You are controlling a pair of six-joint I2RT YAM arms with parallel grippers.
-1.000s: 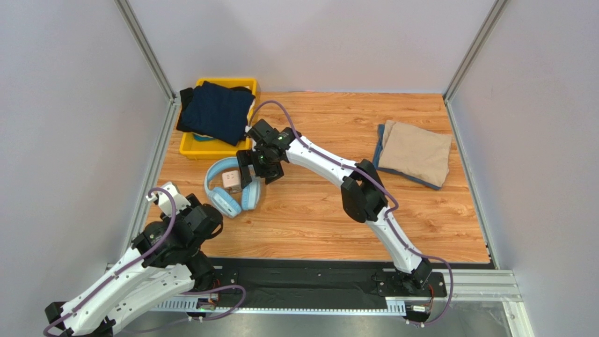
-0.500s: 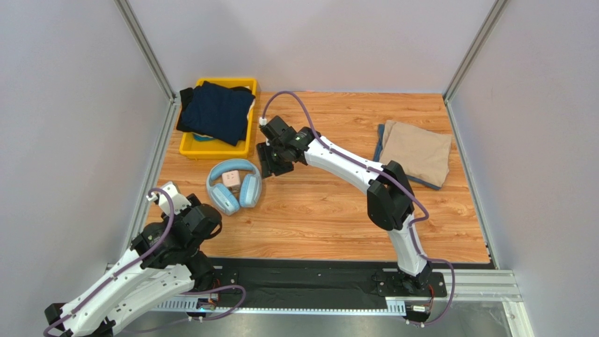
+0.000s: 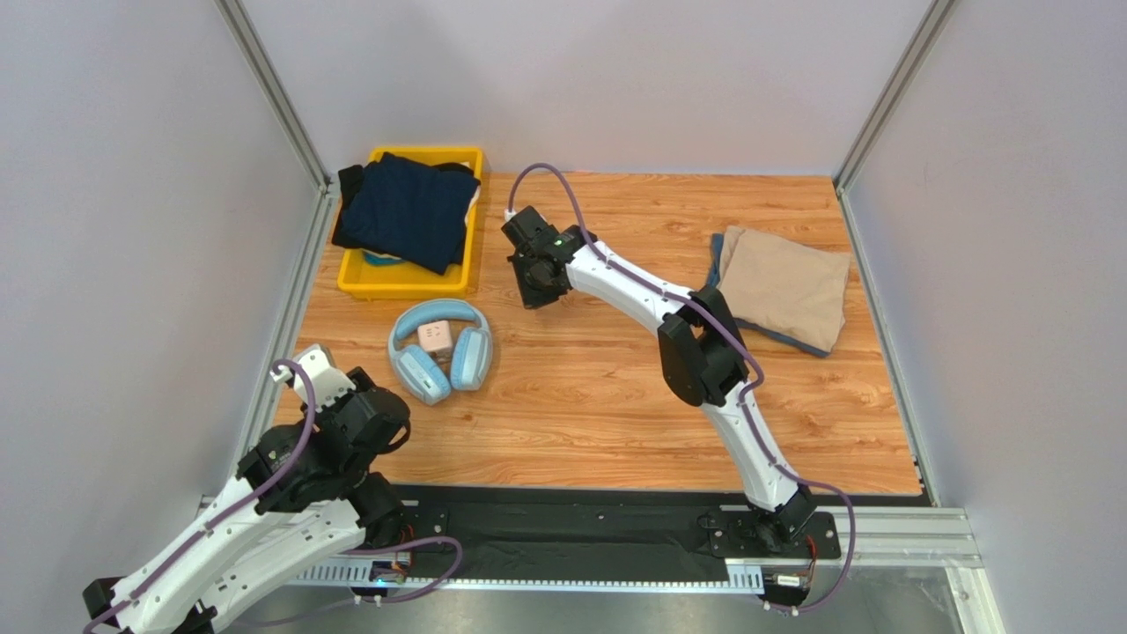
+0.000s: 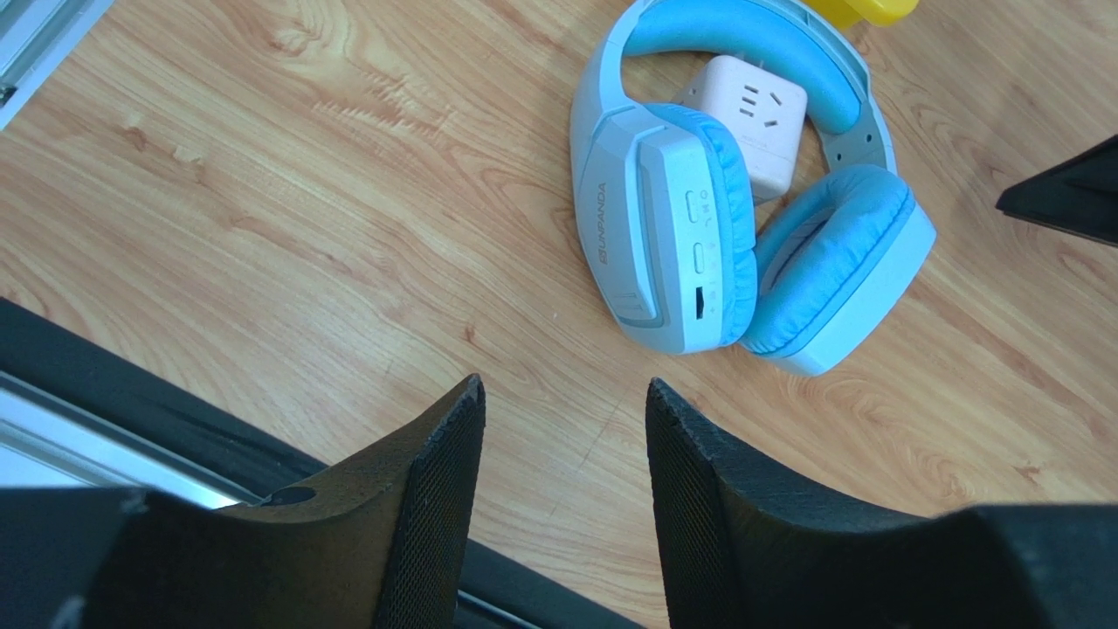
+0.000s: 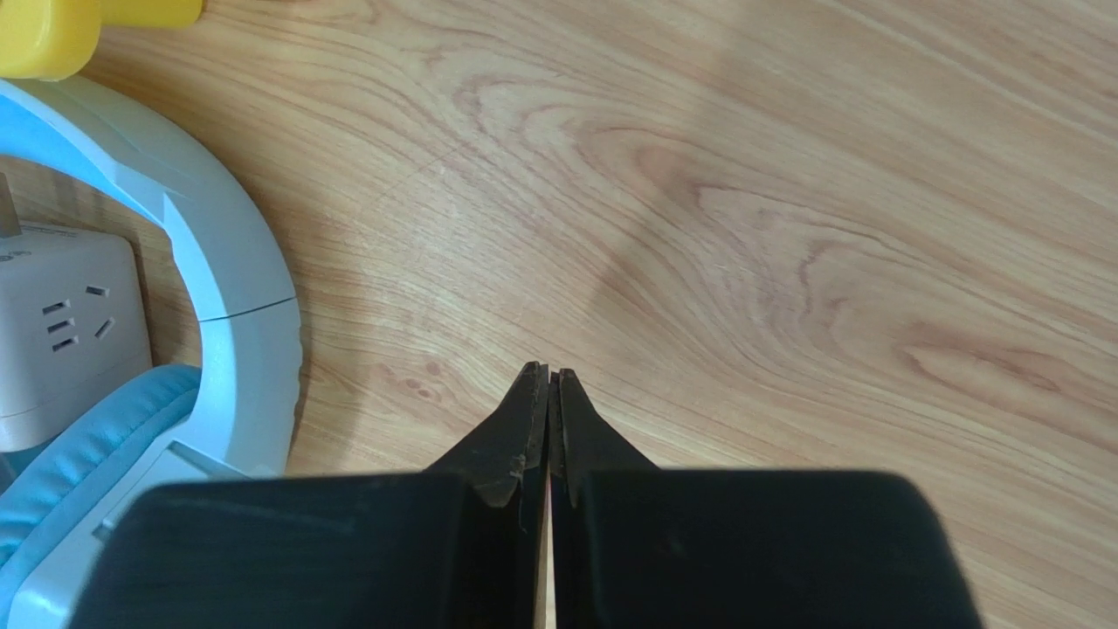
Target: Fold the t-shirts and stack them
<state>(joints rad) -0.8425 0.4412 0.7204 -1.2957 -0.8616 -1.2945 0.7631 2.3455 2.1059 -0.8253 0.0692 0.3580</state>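
Note:
A dark navy t-shirt [image 3: 404, 209] lies bunched over the yellow bin, with black cloth [image 3: 352, 178] showing under its left edge. At the right of the table a folded tan t-shirt [image 3: 783, 288] rests on a bluish cloth layer [image 3: 716, 280]. My right gripper [image 3: 536, 285] [image 5: 551, 376] hangs over bare wood just right of the bin, shut with nothing between its fingers. Near the table's front left, my left gripper [image 4: 562, 393] stands open and empty, apart from every shirt.
Light blue headphones [image 3: 439, 350] [image 4: 709, 223] [image 5: 223, 328] lie below the yellow bin [image 3: 357, 275] with a white plug cube [image 3: 434, 338] [image 4: 748, 112] inside their band. Grey walls and metal rails close in the wooden table [image 3: 595, 396].
My right gripper has moved away from the headphones toward the back right and gone from open to shut. The left arm has barely moved.

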